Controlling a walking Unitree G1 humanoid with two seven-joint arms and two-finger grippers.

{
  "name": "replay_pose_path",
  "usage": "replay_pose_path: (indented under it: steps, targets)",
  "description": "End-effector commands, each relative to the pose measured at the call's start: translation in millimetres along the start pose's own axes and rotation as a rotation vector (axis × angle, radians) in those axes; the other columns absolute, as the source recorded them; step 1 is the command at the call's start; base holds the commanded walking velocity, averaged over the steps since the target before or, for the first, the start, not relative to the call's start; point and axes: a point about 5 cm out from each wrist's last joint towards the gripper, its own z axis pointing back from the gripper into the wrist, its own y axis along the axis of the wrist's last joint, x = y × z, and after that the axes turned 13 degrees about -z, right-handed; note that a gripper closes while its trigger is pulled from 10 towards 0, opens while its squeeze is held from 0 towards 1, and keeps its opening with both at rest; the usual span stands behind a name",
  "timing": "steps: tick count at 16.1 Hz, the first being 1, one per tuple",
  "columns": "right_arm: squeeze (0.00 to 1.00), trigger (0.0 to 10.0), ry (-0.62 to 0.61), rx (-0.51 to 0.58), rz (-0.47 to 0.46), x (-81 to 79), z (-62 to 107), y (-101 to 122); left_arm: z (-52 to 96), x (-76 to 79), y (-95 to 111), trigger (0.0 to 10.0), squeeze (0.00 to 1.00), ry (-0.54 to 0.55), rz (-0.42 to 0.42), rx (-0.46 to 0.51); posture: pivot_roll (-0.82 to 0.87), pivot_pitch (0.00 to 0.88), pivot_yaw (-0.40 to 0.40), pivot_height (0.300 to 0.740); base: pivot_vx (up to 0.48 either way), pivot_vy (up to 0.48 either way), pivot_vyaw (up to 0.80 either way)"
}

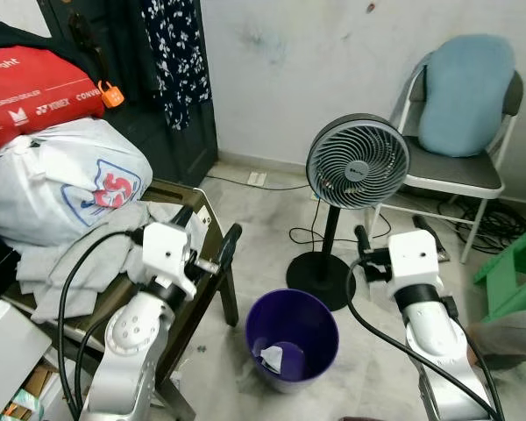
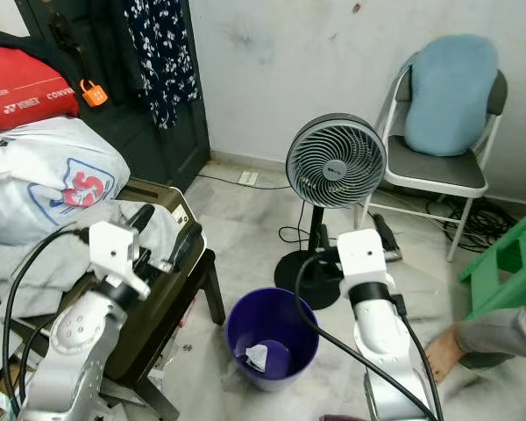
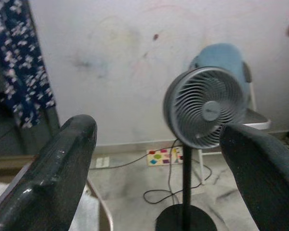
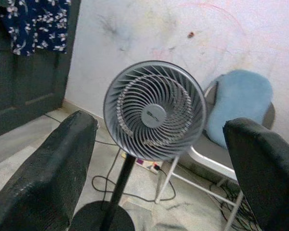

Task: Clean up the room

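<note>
Crumpled white paper (image 1: 272, 357), perhaps tissue, inside round glossy purple bin (image 1: 292, 309).

Glossy purple plastic bin (image 1: 292, 338) w/ crumpled white paper (image 1: 271, 358) inside. Grey plastic-grille pedestal fan (image 1: 358, 162), matt. Soft grey cloth (image 1: 88, 254) lay rumpled. Marble-look floor (image 1: 263, 210) was smooth, dull.

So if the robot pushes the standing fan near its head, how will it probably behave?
The fan probably tips rather than slides: its large head sits high on a thin pole over a small round base. Its cord trails on the floor and might snag.
</note>
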Motion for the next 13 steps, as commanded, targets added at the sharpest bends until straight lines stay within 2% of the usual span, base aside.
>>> replay_pose_path:
  steps: [1,4,7,10,13]
  targets:
    - [0.0,10.0,0.015,0.009,-0.009,-5.3,-2.2,4.1,3.6,-1.8,0.9,10.0,0.0,0.006,-0.027,-0.014,-0.1,0.0,0.018,0.74,0.0,0.0,0.7]
    - [0.0,10.0,0.025,-0.002,-0.029,-13.6,1.3,2.8,8.8,-1.1,1.4,10.0,0.0,0.005,-0.027,-0.027,-0.11,0.0,0.028,0.74,0.0,0.0,0.72]
    - [0.0,10.0,0.025,-0.013,-0.044,-18.8,4.0,2.1,7.9,4.4,3.9,10.0,0.0,-0.012,-0.025,-0.032,-0.11,0.004,0.03,0.74,0.0,0.0,0.72]
    - [0.0,10.0,0.016,-0.02,-0.048,-18.0,5.2,1.4,9.2,8.3,2.5,10.0,0.0,-0.033,-0.019,-0.042,-0.11,0.017,0.043,0.74,0.0,0.0,0.77]
    - [0.0,10.0,0.01,-0.05,-0.066,-20.9,8.9,-5.0,8.1,2.2,4.7,10.0,0.0,-0.02,-0.058,-0.049,-0.1,0.018,0.041,0.74,0.0,0.0,0.79]
